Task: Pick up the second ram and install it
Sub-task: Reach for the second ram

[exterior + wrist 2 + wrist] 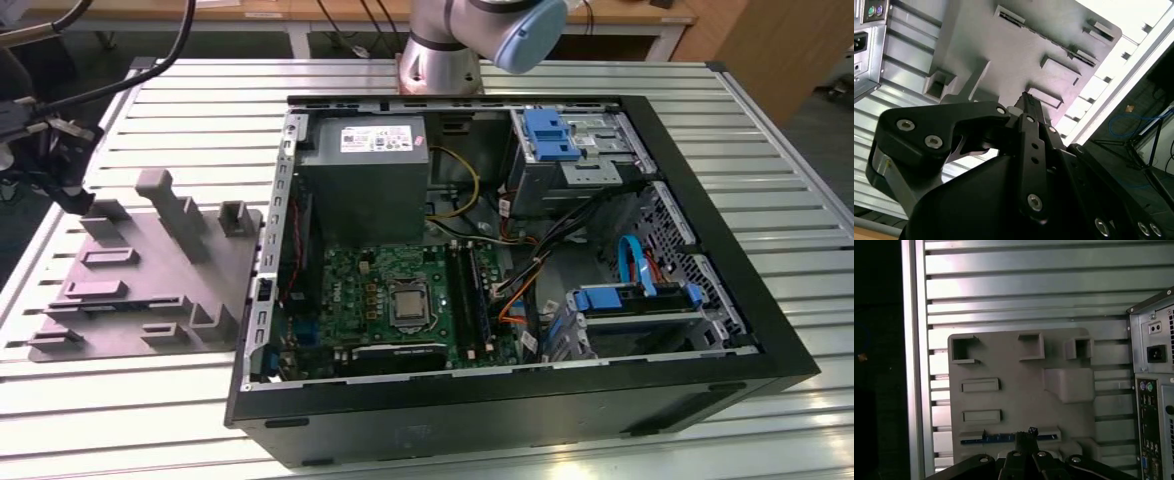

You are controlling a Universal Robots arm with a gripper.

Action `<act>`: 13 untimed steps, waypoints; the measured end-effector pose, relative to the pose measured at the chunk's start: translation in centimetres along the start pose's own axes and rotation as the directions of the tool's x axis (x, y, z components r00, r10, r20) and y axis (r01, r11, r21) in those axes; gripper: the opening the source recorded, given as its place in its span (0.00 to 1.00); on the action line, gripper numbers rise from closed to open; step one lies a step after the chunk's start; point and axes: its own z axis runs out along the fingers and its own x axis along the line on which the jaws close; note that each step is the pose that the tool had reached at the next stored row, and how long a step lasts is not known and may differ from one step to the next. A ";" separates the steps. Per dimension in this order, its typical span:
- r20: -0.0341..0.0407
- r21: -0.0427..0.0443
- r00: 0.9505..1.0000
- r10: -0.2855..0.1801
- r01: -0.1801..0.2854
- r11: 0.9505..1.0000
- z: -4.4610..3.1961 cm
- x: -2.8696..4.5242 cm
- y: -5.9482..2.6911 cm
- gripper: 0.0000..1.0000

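Tool (1026,434) over second ram (985,440), slotted in grey holder (1019,390)

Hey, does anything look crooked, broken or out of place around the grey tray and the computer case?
Nothing stands out. The second ram lies level in its slot on the grey tray, with the gripper right at it in the first wrist view. The computer case sits flat on the slatted table.

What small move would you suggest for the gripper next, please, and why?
Probably a straight descent onto the blue ram: in the first wrist view the gripper looks lined up over it, and it lies in its slot in the grey holder.
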 end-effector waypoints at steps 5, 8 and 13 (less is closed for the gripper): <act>-0.003 0.000 1.000 0.000 0.000 1.000 0.60 0.04 -0.73 0.10; -0.007 0.004 1.000 0.000 0.000 1.000 0.87 0.06 -0.98 0.10; -0.015 0.009 1.000 0.001 0.000 1.000 1.39 0.06 -1.33 0.10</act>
